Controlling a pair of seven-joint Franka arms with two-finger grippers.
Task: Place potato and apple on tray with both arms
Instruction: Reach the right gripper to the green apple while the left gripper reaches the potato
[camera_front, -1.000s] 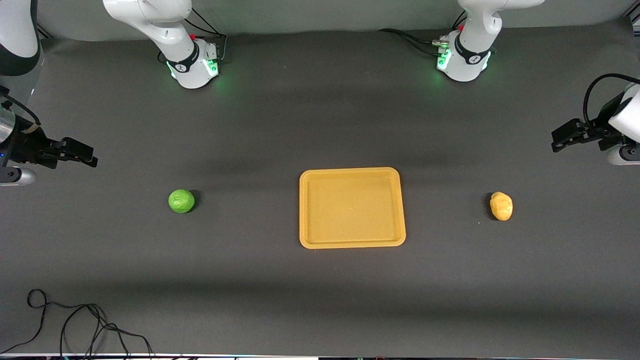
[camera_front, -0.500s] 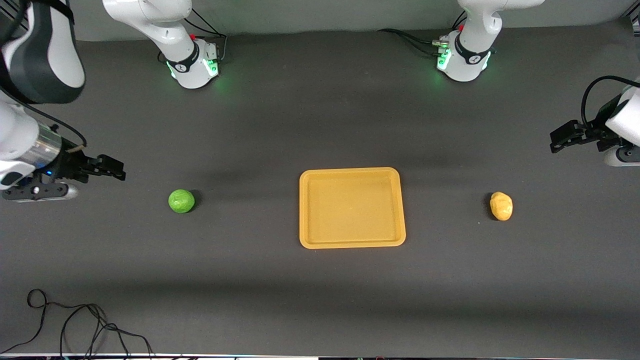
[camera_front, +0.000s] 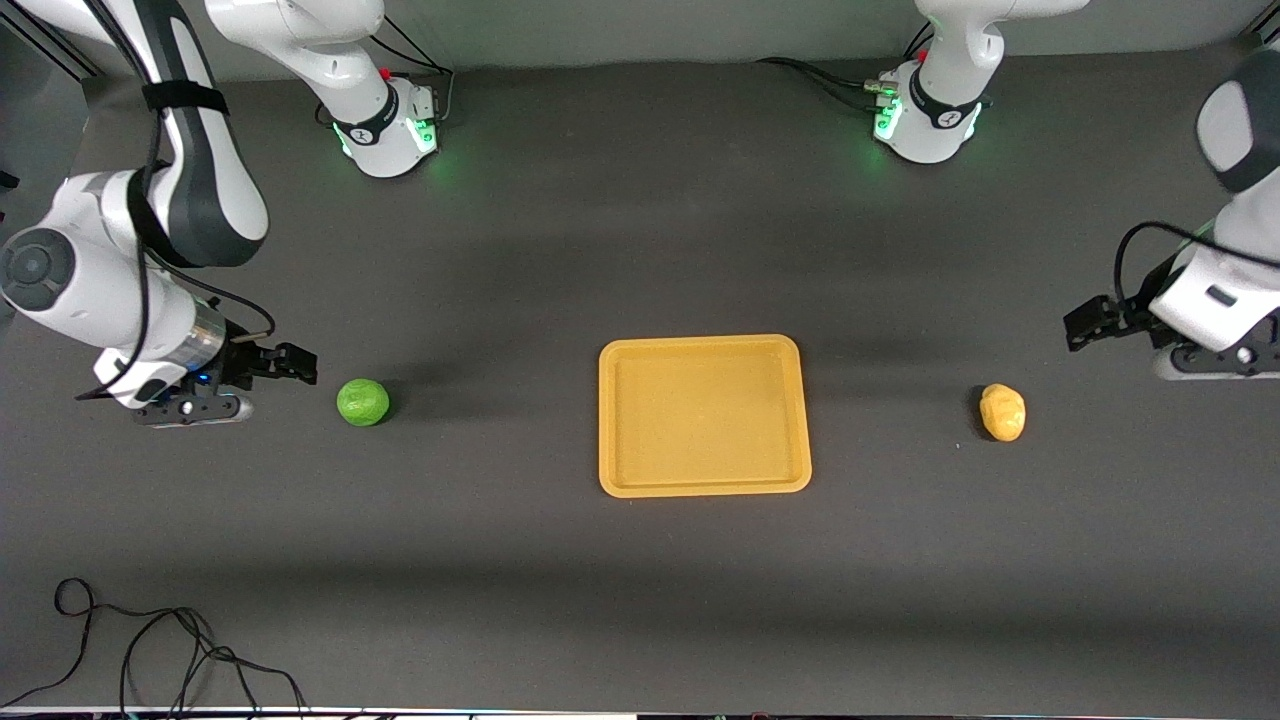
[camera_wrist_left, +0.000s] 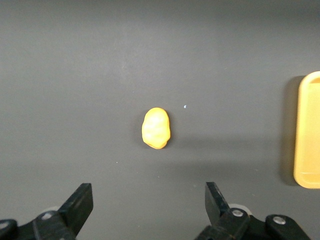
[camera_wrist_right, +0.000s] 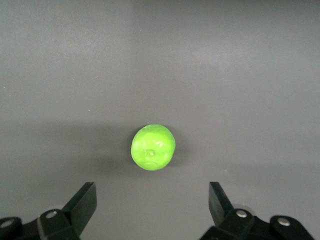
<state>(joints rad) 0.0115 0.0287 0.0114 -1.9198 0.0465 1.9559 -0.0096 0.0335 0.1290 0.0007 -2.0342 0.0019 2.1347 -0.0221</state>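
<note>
Working at a dark grey table (camera_front: 640, 250), I take the tray (camera_front: 704, 345) as my landmark: it is flat, rectangular and yellow-orange, with rounded corners and a low raised rim, and nothing lies in it. My two arms are the next largest items. My right arm (camera_front: 190, 170) reaches out at its own end of the table, well apart from the tray; my left arm (camera_front: 1235, 280) does the same at the other end. My right gripper (camera_front: 296, 363) hangs above the table surface on the apple's side of the tray, just beside the apple and not touching it. Its two black fingers (camera_wrist_right: 82, 202) are spread wide with nothing between them, and in the right wrist view the apple sits centred ahead of the gap. My left gripper (camera_front: 1085, 325) hangs above the table on the potato's side of the tray, near the potato but clear of it. Its fingers (camera_wrist_left: 80, 205) are likewise spread wide and hold nothing. The apple (camera_front: 362, 402) rests on the table toward the right arm's end, well apart from the tray. The potato (camera_front: 1002, 411) rests on the table toward the left arm's end, also well apart from the tray.
</note>
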